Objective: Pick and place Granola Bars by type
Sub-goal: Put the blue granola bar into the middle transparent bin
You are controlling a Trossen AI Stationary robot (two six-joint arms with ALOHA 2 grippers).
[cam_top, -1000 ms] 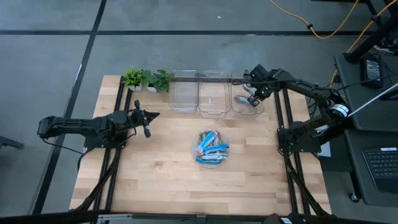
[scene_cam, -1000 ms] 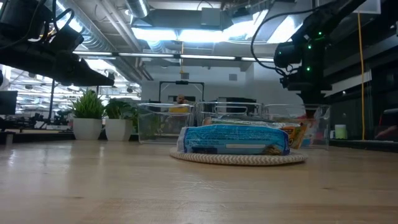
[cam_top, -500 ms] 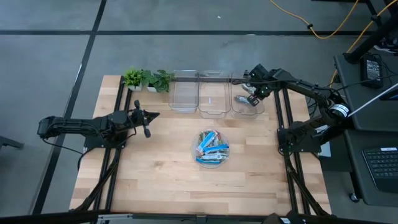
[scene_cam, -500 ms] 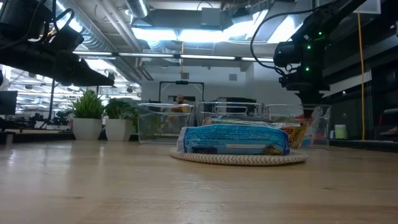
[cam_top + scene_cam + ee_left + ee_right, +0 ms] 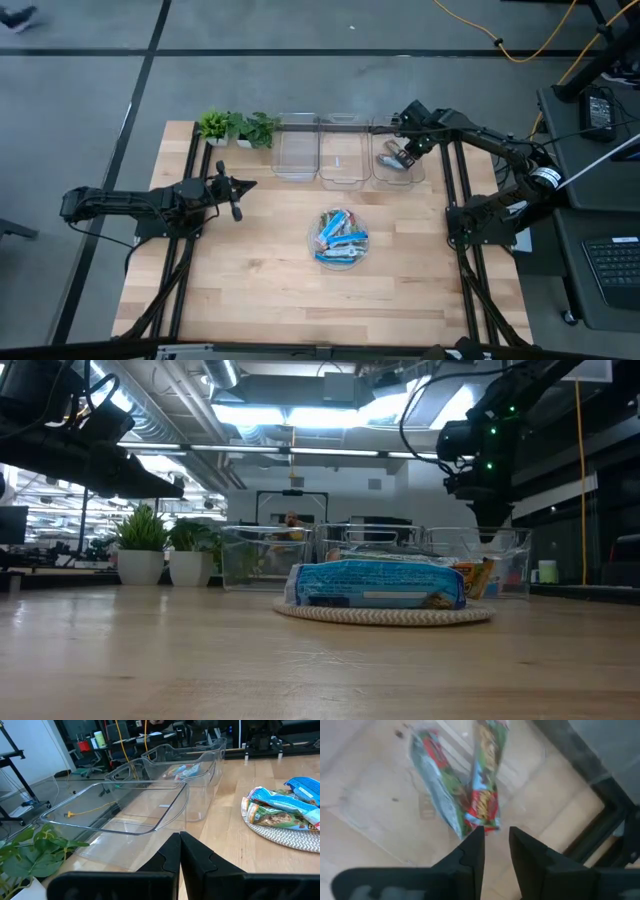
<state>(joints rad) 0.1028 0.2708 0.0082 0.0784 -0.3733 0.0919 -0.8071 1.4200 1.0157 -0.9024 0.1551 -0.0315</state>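
Note:
Several blue-wrapped Granola Bars [image 5: 340, 238] lie heaped on a round plate [image 5: 313, 240] mid-table; the low view shows the same heap [image 5: 378, 584]. Two bars with red and green print [image 5: 437, 785] [image 5: 487, 775] lie in the rightmost clear bin [image 5: 415, 176]. My right gripper [image 5: 405, 150] points down over that bin, fingers open [image 5: 496, 837] with nothing between them; the nearer bar's end lies just ahead of the fingertips. My left gripper [image 5: 243, 186] waits shut at the table's left, held level [image 5: 179, 840].
Two more clear bins [image 5: 296, 152] [image 5: 340, 152] stand in a row left of the right one along the far edge. Two small potted plants [image 5: 236, 127] stand at the far left. Bare wood lies in front of the plate.
My right gripper has opened over the right bin and let go of a red-and-green bar, which now lies in the bin with the other one.

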